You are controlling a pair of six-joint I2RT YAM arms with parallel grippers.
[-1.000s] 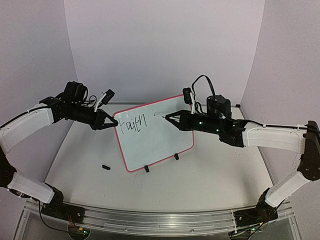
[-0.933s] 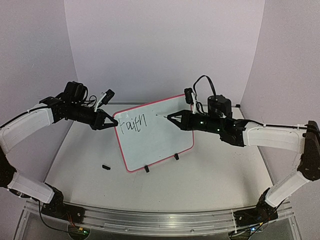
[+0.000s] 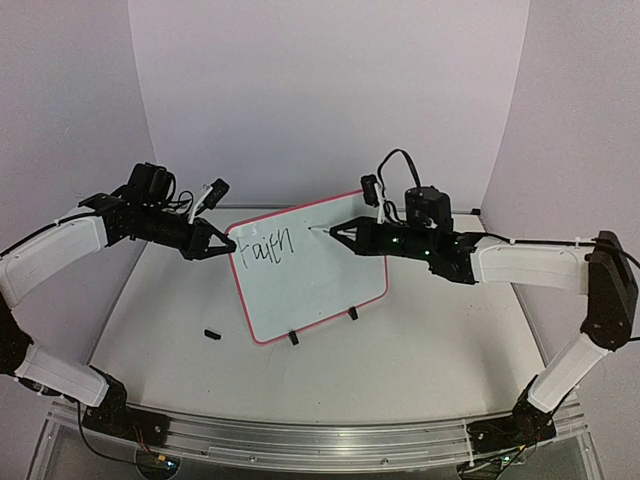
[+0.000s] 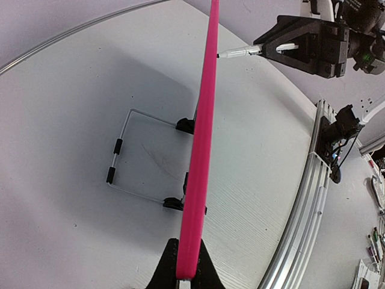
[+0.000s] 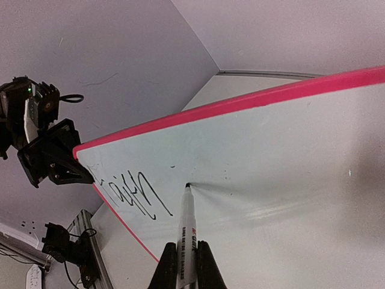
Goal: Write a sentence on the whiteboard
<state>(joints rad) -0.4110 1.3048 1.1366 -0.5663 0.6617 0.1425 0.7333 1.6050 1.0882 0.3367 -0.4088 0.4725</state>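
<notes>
Our left pincer (image 3: 230, 245) clamped the whiteboard (image 3: 310, 285) by its edge. Our right pincer (image 3: 335, 230) clenched the marker (image 5: 187, 238), its tip on the board just ahead. We judged light pressure and a firm left hold best for the next letter.

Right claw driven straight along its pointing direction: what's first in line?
The whiteboard. The right claw is shut on a marker whose tip appears to touch the white face just right of the writing, so the marker would press in before the fingers.
</notes>
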